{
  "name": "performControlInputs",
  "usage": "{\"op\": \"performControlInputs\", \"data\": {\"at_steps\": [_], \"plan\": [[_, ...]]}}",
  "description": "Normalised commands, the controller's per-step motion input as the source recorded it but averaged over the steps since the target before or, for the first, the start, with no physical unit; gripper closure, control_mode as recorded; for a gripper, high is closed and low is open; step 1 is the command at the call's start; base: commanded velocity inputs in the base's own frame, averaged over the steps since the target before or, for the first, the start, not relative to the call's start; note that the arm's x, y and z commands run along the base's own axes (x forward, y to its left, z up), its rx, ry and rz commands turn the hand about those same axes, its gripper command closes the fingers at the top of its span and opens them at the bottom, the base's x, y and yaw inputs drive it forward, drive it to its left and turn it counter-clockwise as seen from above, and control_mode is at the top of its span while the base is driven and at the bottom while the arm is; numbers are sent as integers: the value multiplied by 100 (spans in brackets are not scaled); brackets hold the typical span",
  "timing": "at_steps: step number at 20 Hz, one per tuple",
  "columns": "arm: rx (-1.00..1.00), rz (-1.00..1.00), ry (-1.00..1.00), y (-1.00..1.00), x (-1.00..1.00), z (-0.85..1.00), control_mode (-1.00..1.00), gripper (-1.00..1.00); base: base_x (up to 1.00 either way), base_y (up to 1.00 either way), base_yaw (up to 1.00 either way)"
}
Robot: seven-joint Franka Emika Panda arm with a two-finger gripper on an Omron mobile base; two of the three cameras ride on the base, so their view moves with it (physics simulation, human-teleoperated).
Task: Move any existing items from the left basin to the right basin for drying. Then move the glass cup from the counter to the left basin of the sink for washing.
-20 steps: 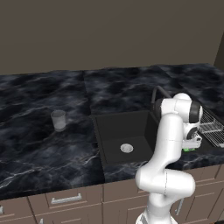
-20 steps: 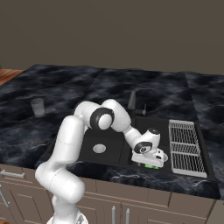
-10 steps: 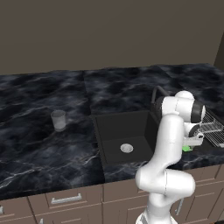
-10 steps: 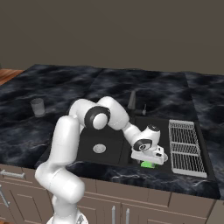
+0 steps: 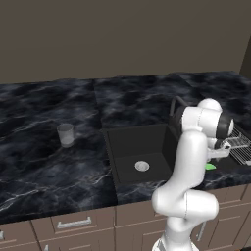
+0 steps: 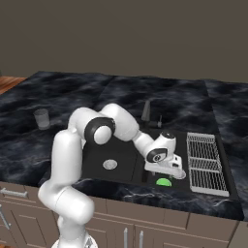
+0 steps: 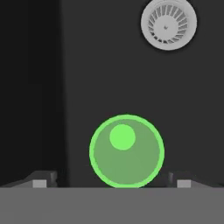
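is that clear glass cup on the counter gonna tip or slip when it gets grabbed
The glass cup looks short and squat, standing upright, so it probably won't tip easily. Its smooth, handleless sides may be slippery in a pinch. Being glass, it is likely fragile.

A plain brown wall (image 5: 122, 39) stands behind the counter; beige cabinets (image 5: 73, 223) with silver handles (image 5: 73, 224) run below.
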Motion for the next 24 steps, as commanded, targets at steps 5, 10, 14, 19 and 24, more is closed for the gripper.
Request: {"op": "performControlInputs", "data": {"at_steps": [5, 10, 14, 19, 24], "plan": [[-5, 0, -3, 21, 0, 48, -100, -100, 0, 0, 0], [-6, 0, -2, 24, 0, 57, -100, -100, 0, 0, 0], [-5, 0, 0, 31, 0, 59, -100, -100, 0, 0, 0], [-4, 0, 0, 34, 0, 55, -100, -100, 0, 0, 0], [-2, 0, 0, 37, -4, 48, -100, -100, 0, 0, 0]]}}
